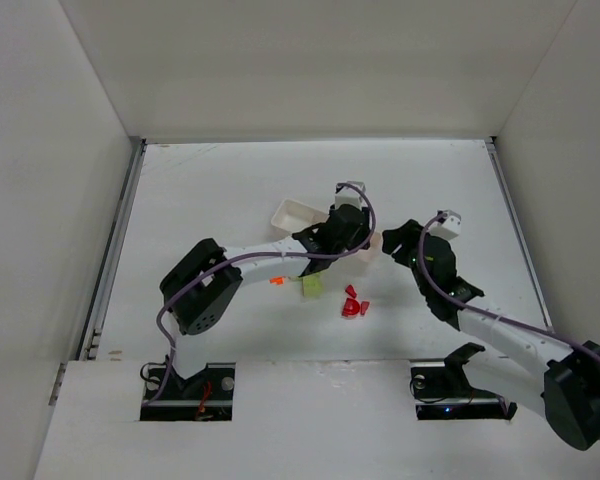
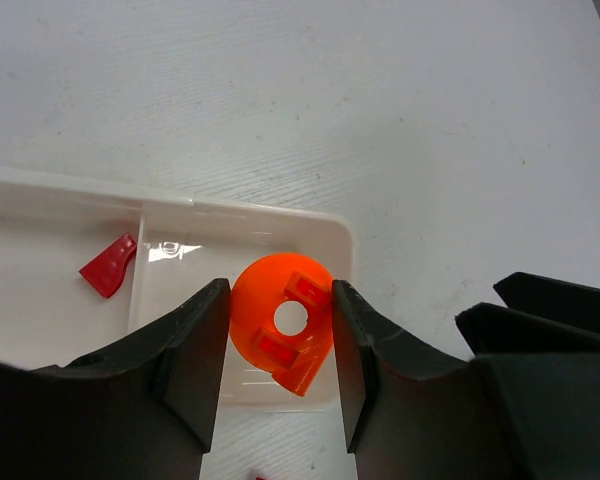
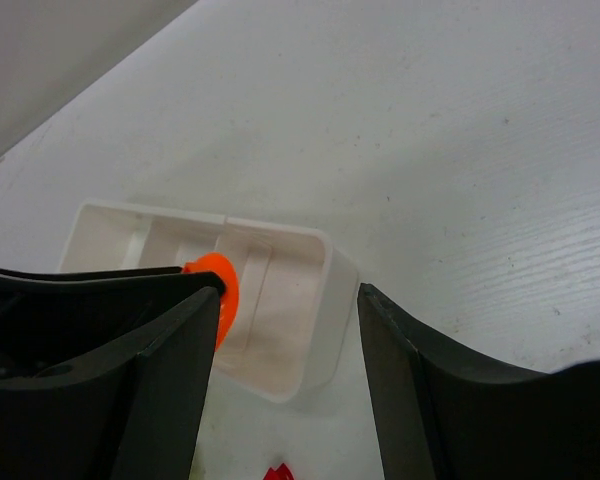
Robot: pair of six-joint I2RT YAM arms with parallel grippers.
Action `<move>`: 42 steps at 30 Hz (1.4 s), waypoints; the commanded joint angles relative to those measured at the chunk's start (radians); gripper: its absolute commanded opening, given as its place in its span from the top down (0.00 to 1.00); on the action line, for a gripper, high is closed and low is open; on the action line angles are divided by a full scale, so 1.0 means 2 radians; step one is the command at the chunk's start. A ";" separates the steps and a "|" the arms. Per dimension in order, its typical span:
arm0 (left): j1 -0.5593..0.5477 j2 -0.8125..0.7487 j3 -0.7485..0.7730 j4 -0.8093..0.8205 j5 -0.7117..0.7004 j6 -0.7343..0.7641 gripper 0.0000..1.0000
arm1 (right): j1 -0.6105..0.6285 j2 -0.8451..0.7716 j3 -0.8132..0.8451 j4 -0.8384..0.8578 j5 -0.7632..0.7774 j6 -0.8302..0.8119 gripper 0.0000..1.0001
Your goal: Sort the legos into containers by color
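Note:
My left gripper (image 2: pixel 280 292) is shut on a bright orange rounded lego (image 2: pixel 278 325) with a centre hole, held just above the end compartment of the white tray (image 2: pixel 250 212). A small red lego (image 2: pixel 110 266) lies in the neighbouring compartment. In the top view the left gripper (image 1: pixel 350 232) sits over the tray (image 1: pixel 292 213). My right gripper (image 1: pixel 392 248) stands open beside the tray's right end. In the right wrist view its jaws (image 3: pixel 290 300) frame the tray's end wall (image 3: pixel 325 310), and the orange lego (image 3: pixel 223 292) shows at the left.
Loose on the table in front of the tray lie a small orange lego (image 1: pixel 277 280), a yellow-green block (image 1: pixel 311 285) and a few red pieces (image 1: pixel 355 304). White walls enclose the table on three sides.

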 commanded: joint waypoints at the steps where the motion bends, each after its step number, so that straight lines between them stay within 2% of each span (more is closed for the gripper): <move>1: -0.003 0.001 0.024 0.008 0.000 0.010 0.64 | -0.008 -0.015 -0.009 0.018 0.012 0.008 0.36; 5: 0.000 -0.007 0.019 0.008 -0.005 0.011 0.58 | -0.007 -0.015 -0.007 0.016 0.009 0.009 0.37; 12: 0.004 -0.040 -0.007 0.015 -0.018 0.017 0.41 | -0.002 -0.005 -0.001 0.016 0.011 0.004 0.37; 15: 0.007 -0.053 -0.015 0.012 -0.018 0.021 0.43 | 0.002 0.003 0.004 0.016 0.010 0.001 0.39; 18: 0.009 -0.087 -0.049 0.023 -0.029 0.026 0.49 | 0.020 0.016 0.018 0.014 -0.006 -0.021 0.52; 20: 0.014 -0.120 -0.085 0.027 -0.044 0.024 0.53 | 0.056 0.037 0.036 0.018 -0.012 -0.045 0.64; 21: 0.017 -0.140 -0.107 0.027 -0.051 0.021 0.54 | 0.075 0.050 0.047 0.015 -0.012 -0.058 0.67; 24: 0.024 -0.210 -0.182 0.027 -0.076 0.016 0.56 | 0.149 0.088 0.086 0.001 -0.006 -0.104 0.68; 26: 0.029 -0.260 -0.232 0.022 -0.095 0.005 0.56 | 0.194 0.112 0.111 -0.016 0.007 -0.118 0.64; 29: 0.036 -0.334 -0.298 0.000 -0.107 -0.018 0.54 | 0.247 0.152 0.130 -0.025 0.026 -0.116 0.41; 32: 0.046 -0.394 -0.354 -0.021 -0.115 -0.047 0.52 | 0.278 0.185 0.151 -0.047 0.031 -0.109 0.31; 39: 0.078 -0.445 -0.419 -0.035 -0.104 -0.085 0.51 | 0.300 0.240 0.188 -0.084 0.057 -0.076 0.30; 42: 0.083 -0.455 -0.431 -0.034 -0.093 -0.089 0.50 | 0.304 0.261 0.204 -0.092 0.055 -0.069 0.34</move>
